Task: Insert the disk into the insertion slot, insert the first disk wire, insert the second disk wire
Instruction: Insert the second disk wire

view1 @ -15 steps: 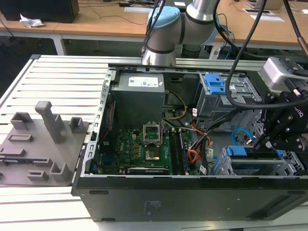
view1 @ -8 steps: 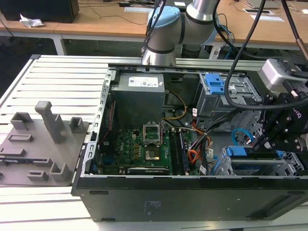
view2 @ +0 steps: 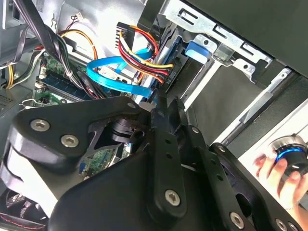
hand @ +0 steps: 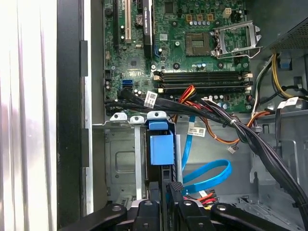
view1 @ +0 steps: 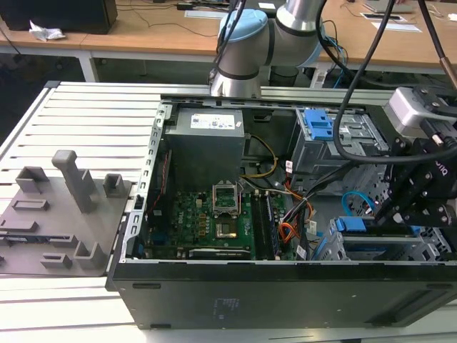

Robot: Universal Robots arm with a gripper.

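My pincer: black, linked fingers, shown in the exterior view (view1: 414,204) at that view's right, lowered into the open computer case just above the drive cage. In both wrist views its fingers (hand: 174,192) stand part open with a small gap between them; I cannot tell whether anything is pinched in that gap.
The disk: its bright blue caddy end (hand: 160,147) sits inside the insertion slot, directly ahead of my fingertips. In the exterior view the blue caddy edge (view1: 351,226) shows at the cage top.
The insertion slot: a low silver-grey metal cage (hand: 120,159) beside the case's side wall, below the motherboard edge.
The first disk wire: a bundle of orange, red, yellow and black wires (view2: 139,50) ending in a black plug (view2: 166,77), close to the caddy's end; whether it is seated I cannot tell.
The second disk wire: a light blue flat cable (hand: 211,175) looping just beside my fingers; in the second wrist view its loop (view2: 113,72) runs under the coloured bundle.
Motherboard: green board (hand: 192,48) with an empty processor socket and dark memory slots.
Writing: small white tags on the cables (hand: 150,98), print too small to read.
Person: a hand (view2: 281,173) rests on a blue-lit knob outside the case.
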